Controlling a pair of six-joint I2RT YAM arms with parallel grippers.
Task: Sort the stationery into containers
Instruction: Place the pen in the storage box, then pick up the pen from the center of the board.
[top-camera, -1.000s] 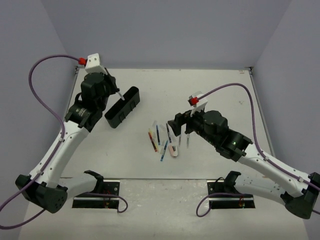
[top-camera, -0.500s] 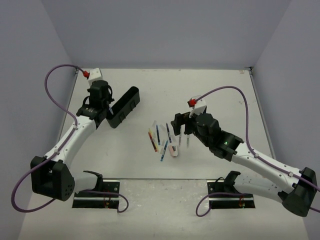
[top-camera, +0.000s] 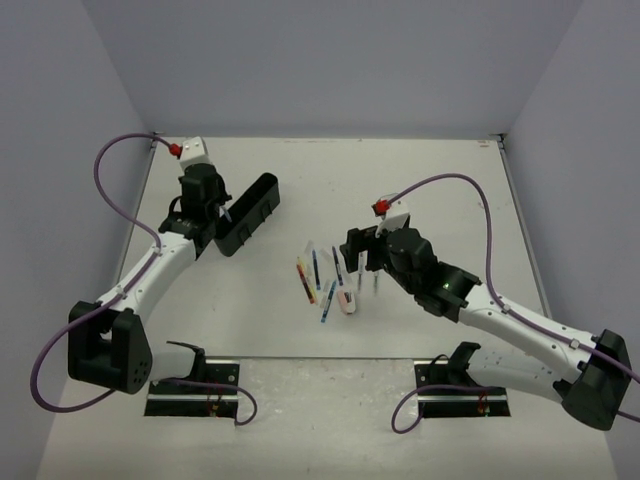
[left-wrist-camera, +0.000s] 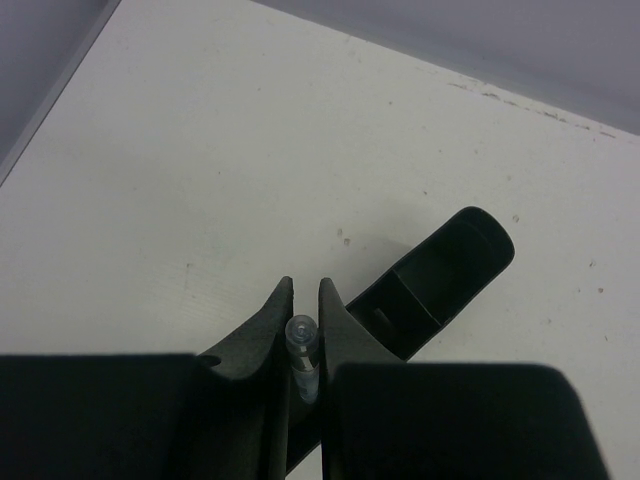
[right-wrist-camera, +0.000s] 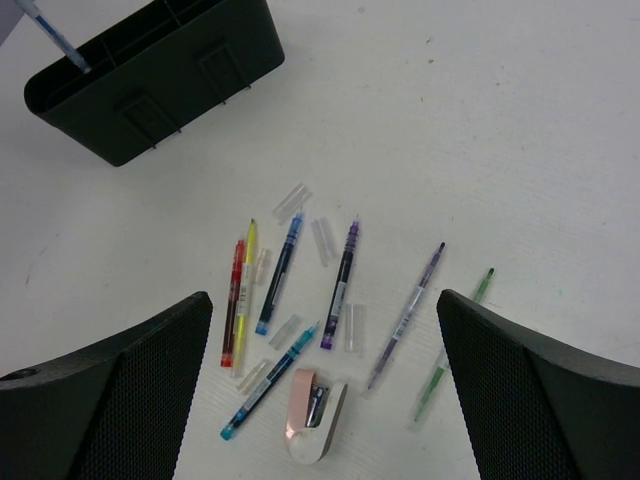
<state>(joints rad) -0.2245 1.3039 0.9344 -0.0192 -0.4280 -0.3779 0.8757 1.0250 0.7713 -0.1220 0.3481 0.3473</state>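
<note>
The black organiser tray (top-camera: 247, 213) lies slanted at the back left; it also shows in the left wrist view (left-wrist-camera: 440, 280) and the right wrist view (right-wrist-camera: 150, 70). My left gripper (top-camera: 222, 208) (left-wrist-camera: 305, 283) is shut on a clear blue-tinted pen (left-wrist-camera: 300, 345), at the tray's near end. Several pens (top-camera: 320, 275) lie loose mid-table: red (right-wrist-camera: 233, 300), yellow (right-wrist-camera: 246, 280), blue (right-wrist-camera: 280, 270), purple (right-wrist-camera: 340, 285), teal (right-wrist-camera: 270, 380), thin violet (right-wrist-camera: 405, 315), green (right-wrist-camera: 455, 345). A pinkish-white block (right-wrist-camera: 315, 415) lies beside them. My right gripper (top-camera: 364, 265) (right-wrist-camera: 322, 298) hangs open and empty above them.
Several clear pen caps (right-wrist-camera: 320, 240) lie scattered among the pens. Grey walls enclose the table on the left, back and right. The arm bases and their mounting plates (top-camera: 195, 390) sit at the near edge.
My left arm has swung down and in, bringing the held pen's tip into the tray's near end. My right gripper has moved lower over the pens.
</note>
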